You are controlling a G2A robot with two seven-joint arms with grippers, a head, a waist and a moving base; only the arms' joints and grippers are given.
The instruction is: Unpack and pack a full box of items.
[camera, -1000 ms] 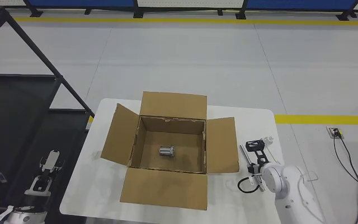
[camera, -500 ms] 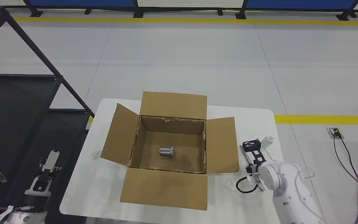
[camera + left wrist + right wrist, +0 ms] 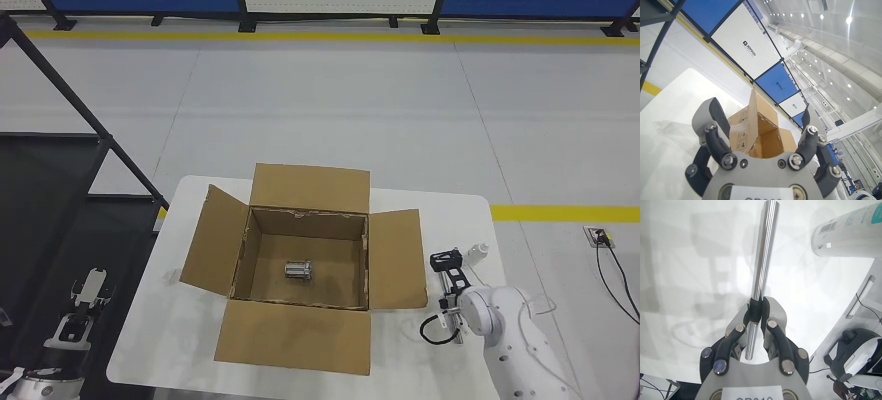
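The box (image 3: 310, 188) is sat mid-table (image 3: 190, 330), flaps folded out on all four sides. A small metal part (image 3: 298, 269) is found inside, about mid-floor. Right of the right flap, the right gripper (image 3: 757, 306) is closing on the rod, with the bottle (image 3: 478, 251) laid just behind it by the table's right edge. The left gripper (image 3: 92, 287) is seen off the table's near-left corner.

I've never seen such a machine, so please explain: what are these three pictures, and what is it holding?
It is a two-armed robot at a table. One picture looks down from above its arms; the other two come from cameras on its wrists. On the table stands an open box with a small metal part inside; a white bottle lies near the table's edge. The right jaws are closing on a metal rod beside the bottle. The left jaws are open and empty, off the table's side, facing the box.
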